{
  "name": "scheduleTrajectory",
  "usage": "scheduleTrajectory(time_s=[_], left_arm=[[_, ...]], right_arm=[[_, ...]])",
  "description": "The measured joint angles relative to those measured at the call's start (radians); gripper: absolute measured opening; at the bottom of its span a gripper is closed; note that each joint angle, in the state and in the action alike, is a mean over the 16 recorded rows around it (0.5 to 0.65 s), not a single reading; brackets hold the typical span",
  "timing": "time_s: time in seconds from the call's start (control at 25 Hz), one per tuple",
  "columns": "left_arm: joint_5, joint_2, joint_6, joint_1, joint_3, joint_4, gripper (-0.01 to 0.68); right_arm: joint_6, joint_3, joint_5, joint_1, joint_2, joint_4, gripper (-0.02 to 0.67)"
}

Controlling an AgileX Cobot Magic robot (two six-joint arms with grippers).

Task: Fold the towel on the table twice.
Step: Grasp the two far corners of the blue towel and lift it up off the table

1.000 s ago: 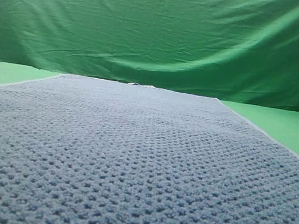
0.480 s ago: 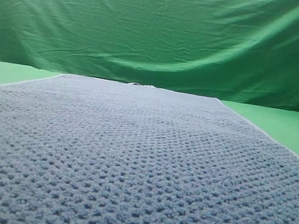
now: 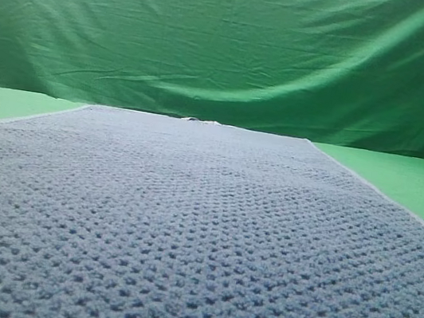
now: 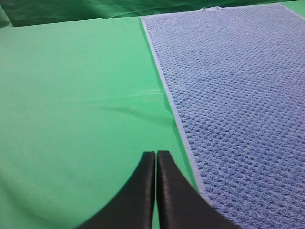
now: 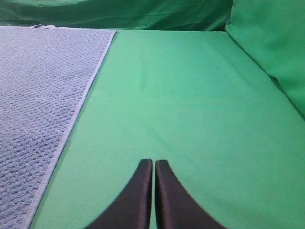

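A large blue-grey waffle-weave towel (image 3: 199,238) with a thin pale edge is lying spread flat and unfolded along the middle of the broad table covered in smooth bright green fabric (image 3: 402,181), its far end reaching close to the table's back edge below a wrinkled green backdrop cloth (image 3: 231,41). The left black gripper (image 4: 156,155) is hovering over bare table just beside the towel's left long edge, its jaws pressed together and holding nothing. The right black gripper (image 5: 153,163) is hanging over bare table near the towel's right long edge, its jaws likewise closed and empty.
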Motion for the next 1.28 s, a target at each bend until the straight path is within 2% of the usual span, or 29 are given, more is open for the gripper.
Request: scheduleTrajectory(time_s=[0.48,0.6,0.76,1.12,1.28], left_arm=[[-0.401,0.000,-0.026,0.000,0.001,-0.013,0.000],[-0.444,0.001,-0.059,0.000,-0.012,-0.017,0.000],[-0.391,0.021,-0.106,0.000,-0.065,-0.018,0.000],[-0.122,0.152,-0.185,0.000,-0.246,-0.020,0.000],[-0.060,0.215,-0.188,0.000,-0.309,-0.021,0.000]], right_arm=[[0.015,0.003,-0.249,0.000,0.000,0.010,0.000],[0.032,-0.002,-0.301,0.000,0.000,0.015,0.000],[0.049,-0.042,-0.286,0.000,0.008,0.021,0.000],[0.058,-0.233,-0.097,0.000,0.126,0.033,0.000],[0.044,-0.314,-0.041,0.000,0.192,0.042,0.000]])
